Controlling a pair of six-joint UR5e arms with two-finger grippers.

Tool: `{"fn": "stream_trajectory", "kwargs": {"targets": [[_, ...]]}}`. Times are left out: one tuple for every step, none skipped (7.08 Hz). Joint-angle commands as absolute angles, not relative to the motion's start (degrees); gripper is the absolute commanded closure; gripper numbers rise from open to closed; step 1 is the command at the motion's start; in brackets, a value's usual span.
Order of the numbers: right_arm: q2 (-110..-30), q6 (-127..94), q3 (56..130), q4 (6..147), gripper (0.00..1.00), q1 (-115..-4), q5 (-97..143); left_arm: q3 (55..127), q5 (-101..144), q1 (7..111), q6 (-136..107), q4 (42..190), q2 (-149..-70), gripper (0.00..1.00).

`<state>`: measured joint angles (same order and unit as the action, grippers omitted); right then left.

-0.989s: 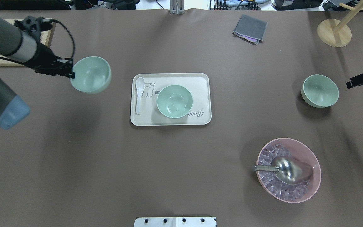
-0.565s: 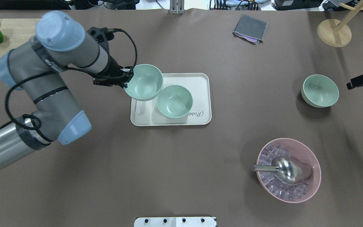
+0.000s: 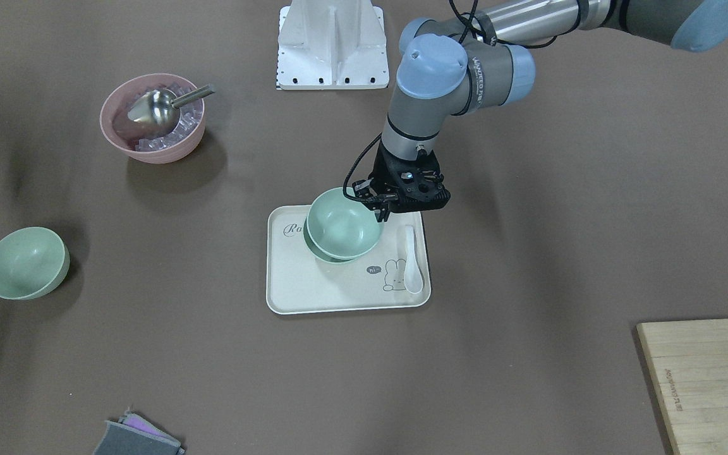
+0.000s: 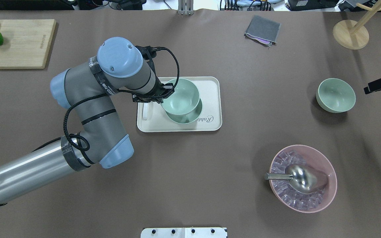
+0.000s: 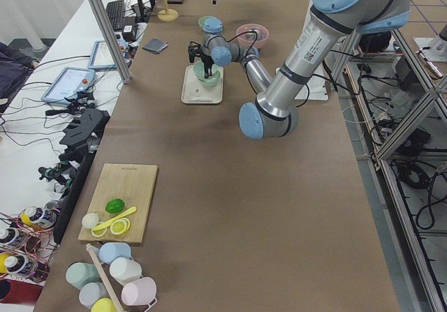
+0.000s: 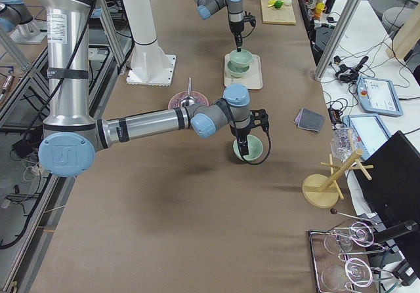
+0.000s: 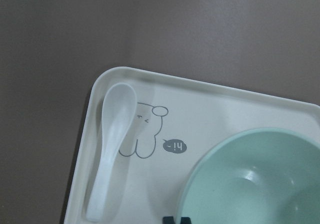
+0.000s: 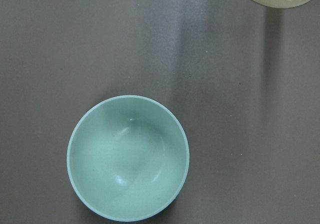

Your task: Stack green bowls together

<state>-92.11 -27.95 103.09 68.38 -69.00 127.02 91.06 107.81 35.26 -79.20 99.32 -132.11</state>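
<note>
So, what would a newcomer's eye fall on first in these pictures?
The big grey and blue left arm, whose claw grips a pale mint-green round bowl by its rim just over an identical bowl on the cream rectangular tray at the table's middle. Next, the pink bowl of clear cubes with a metal scoop, near the robot's right.

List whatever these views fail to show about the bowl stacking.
- Seating: in the overhead view the held green bowl covers the lower green bowl except a crescent; contact unclear.
- Left claw: fingertips cut off by the left wrist view's bottom edge.
- Right claw: cropped by the overhead view's right edge; open or shut unclear.
- Spoon: mostly hidden overhead under the left wrist.
</note>
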Motion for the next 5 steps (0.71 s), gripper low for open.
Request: {"fn": "stream_trajectory", "kwargs": {"targets": [[-92.1,-27.9,103.1,68.4,0.00,-69.0,127.0,90.9,107.3,34.0,-80.6,99.4,-132.3,1.00],[-92.1,-27.9,103.1,68.4,0.00,-69.0,127.0,90.9,106.8,34.0,-80.6,99.4,-132.2,1.00],[-92.1,-27.9,103.1,68.4,0.00,-68.9,127.0,90.5,105.8,33.8,-80.7,99.8,-132.2,1.00],[-92.1,-27.9,103.1,68.4,0.00,-68.8,127.0,90.4,105.7,33.8,-80.5,99.8,-132.1,1.00],[-92.1,-27.9,103.0,68.4,0.00,-68.8,127.0,89.7,105.7,33.8,-80.5,99.9,-132.2,1.00]]}}
